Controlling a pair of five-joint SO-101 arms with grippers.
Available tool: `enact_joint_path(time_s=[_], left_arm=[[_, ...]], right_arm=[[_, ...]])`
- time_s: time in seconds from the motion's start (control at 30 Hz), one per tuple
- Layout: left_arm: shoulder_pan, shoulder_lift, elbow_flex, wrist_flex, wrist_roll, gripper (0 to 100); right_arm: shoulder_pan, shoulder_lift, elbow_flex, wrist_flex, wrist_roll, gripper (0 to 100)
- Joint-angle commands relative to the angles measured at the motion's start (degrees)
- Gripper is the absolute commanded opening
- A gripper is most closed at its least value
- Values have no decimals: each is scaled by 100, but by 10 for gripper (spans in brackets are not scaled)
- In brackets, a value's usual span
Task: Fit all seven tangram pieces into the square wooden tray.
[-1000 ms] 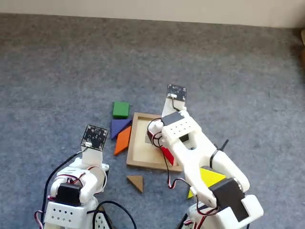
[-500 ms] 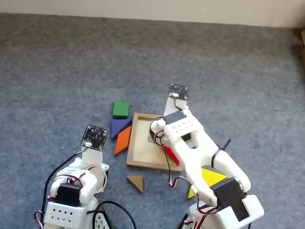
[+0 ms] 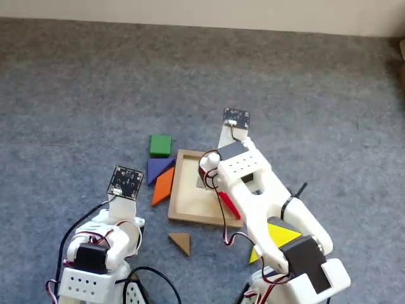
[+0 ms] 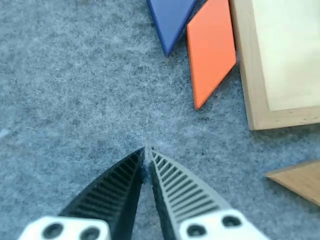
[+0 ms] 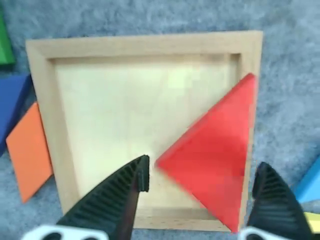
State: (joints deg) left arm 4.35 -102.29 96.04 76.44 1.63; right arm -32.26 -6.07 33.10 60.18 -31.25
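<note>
The square wooden tray lies mid-table, under the right arm. My right gripper hangs open over it and straddles the red triangle. That triangle sits at one corner of the tray and overlaps the rim; a thin gap shows beside one fingertip. The red triangle also peeks out beside that arm from above. My left gripper is shut and empty above the carpet, a little short of the orange parallelogram and blue triangle.
A green square, the blue triangle and the orange parallelogram lie left of the tray. A brown triangle sits in front of it, a yellow triangle to the right. A light blue piece lies beside the tray.
The right arm has shifted slightly to the right over the tray, and the red triangle shows farther right beside it. The left arm has kept still.
</note>
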Motion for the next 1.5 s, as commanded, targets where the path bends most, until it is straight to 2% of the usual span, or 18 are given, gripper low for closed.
enact_joint_path(time_s=[0.0,0.27,0.43,0.53,0.8,1.13,1.37,1.47], left_arm=[[-48,-127,110,9,53,5],[-48,-127,110,9,53,5],[-48,-127,110,9,53,5],[-48,-127,110,9,53,5],[-48,-127,110,9,53,5],[-48,-127,110,9,53,5],[-48,-127,110,9,53,5],[-48,-127,110,9,53,5]], right_arm=[[66,-31,-409,57,88,333],[-189,-92,-418,84,88,325],[-101,-92,-418,75,105,173],[48,-154,-418,92,105,128],[215,-1033,-259,57,325,120],[-84,-532,409,-910,378,119],[356,40,470,-884,422,119],[602,84,470,-910,835,119]])
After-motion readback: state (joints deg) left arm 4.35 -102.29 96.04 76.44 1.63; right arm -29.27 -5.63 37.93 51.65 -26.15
